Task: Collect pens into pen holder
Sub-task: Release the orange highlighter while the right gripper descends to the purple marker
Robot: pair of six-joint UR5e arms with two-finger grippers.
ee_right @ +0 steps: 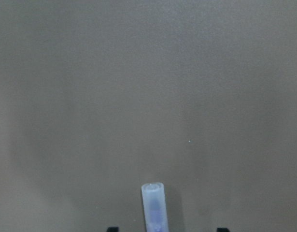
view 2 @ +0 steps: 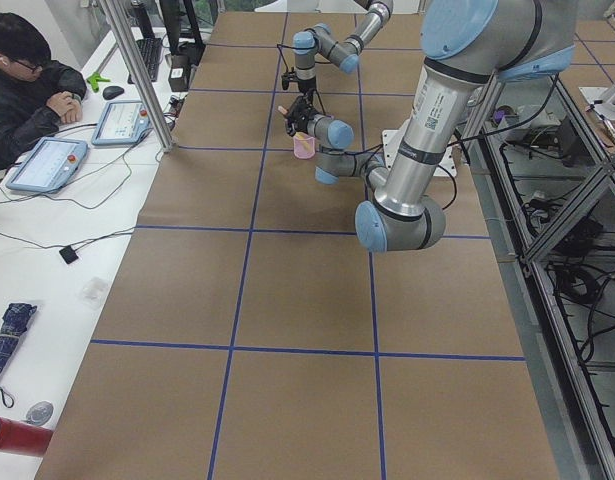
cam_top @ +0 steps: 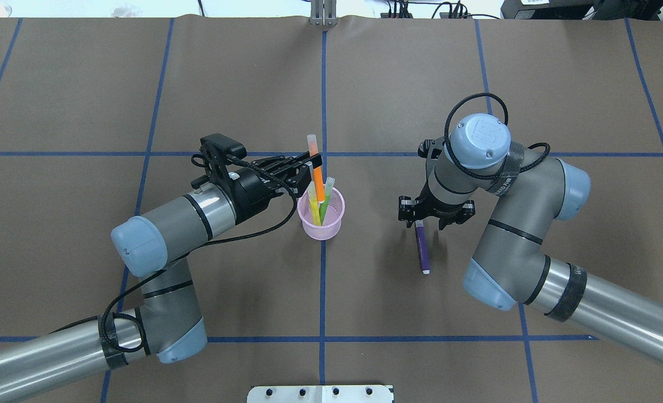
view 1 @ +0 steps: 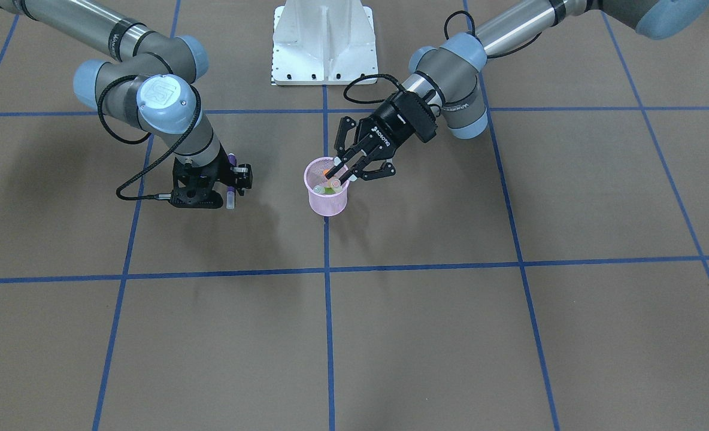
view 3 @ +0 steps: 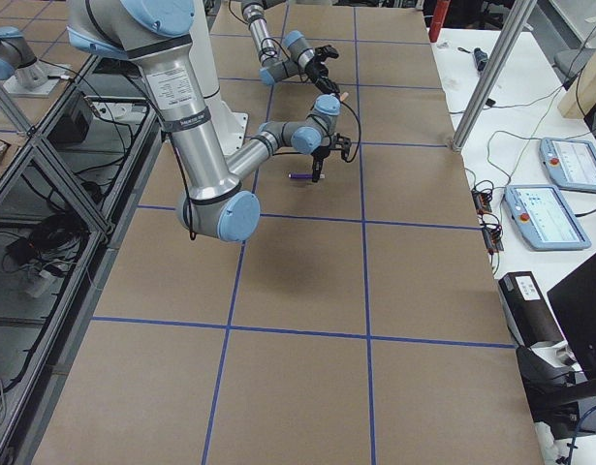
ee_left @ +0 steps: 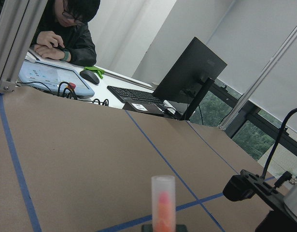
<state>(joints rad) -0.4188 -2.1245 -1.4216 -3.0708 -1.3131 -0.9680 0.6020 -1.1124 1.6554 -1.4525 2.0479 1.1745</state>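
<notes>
The pink mesh pen holder (cam_top: 321, 223) stands at the table's middle; it also shows in the front view (view 1: 327, 202). A yellow pen (cam_top: 313, 205) and a green pen (cam_top: 326, 195) stand in it. My left gripper (cam_top: 311, 169) is shut on the orange pen (cam_top: 318, 178), tilted, with its lower end inside the holder's rim; its pale cap shows in the left wrist view (ee_left: 163, 203). The purple pen (cam_top: 422, 249) lies flat on the table. My right gripper (cam_top: 421, 221) points down over the pen's far end, open, jaws on either side of it. The pen's cap shows in the right wrist view (ee_right: 154, 208).
The white robot base plate (view 1: 324, 42) is on the near side of the holder. Blue tape lines (cam_top: 323, 280) grid the brown table. An operator (view 2: 27, 90) sits at a side desk with tablets (view 2: 49, 163), off the table's far edge.
</notes>
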